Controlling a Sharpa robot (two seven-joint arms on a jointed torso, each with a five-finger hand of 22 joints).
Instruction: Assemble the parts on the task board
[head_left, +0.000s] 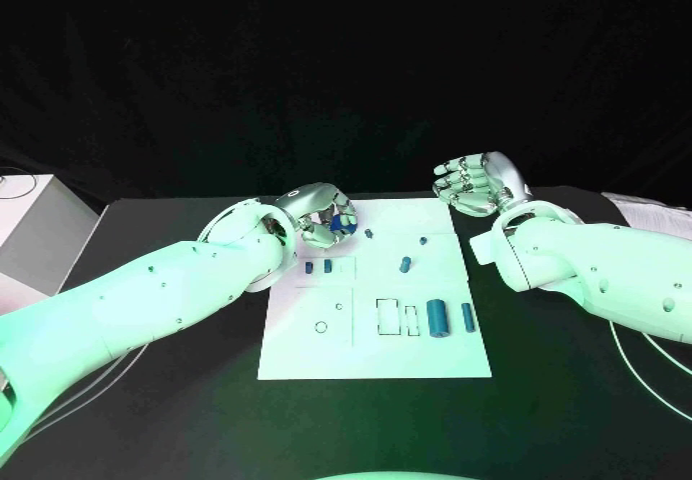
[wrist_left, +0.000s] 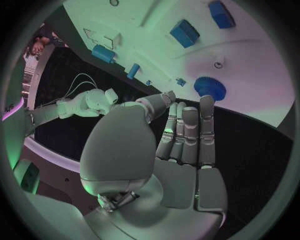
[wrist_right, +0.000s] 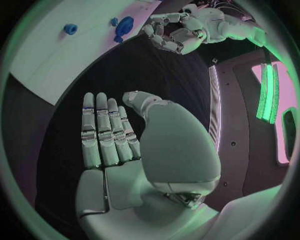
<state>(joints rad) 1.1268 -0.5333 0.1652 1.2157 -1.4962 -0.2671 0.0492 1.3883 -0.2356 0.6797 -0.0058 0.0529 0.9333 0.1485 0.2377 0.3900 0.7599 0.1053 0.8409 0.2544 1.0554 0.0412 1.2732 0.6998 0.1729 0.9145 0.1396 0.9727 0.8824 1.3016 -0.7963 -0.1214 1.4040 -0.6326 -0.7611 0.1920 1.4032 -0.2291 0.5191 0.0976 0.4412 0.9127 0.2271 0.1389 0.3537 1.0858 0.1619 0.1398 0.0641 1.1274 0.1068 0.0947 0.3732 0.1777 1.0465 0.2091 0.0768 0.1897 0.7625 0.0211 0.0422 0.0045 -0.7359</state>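
Part (head_left: 336, 227) beneath left-hand fingers (head_left: 340, 214)

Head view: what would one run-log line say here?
left hand: over white task board, far-left corner | right hand: open, beyond board | small blue parts: on board

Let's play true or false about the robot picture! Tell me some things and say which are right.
1. The board is white. True.
2. The parts are red. False: they are blue.
3. The right robot hand holds a part. False: its fingers are straight and it holds nothing.
4. The left robot hand is over the board's far left corner. True.
5. The table is black. True.
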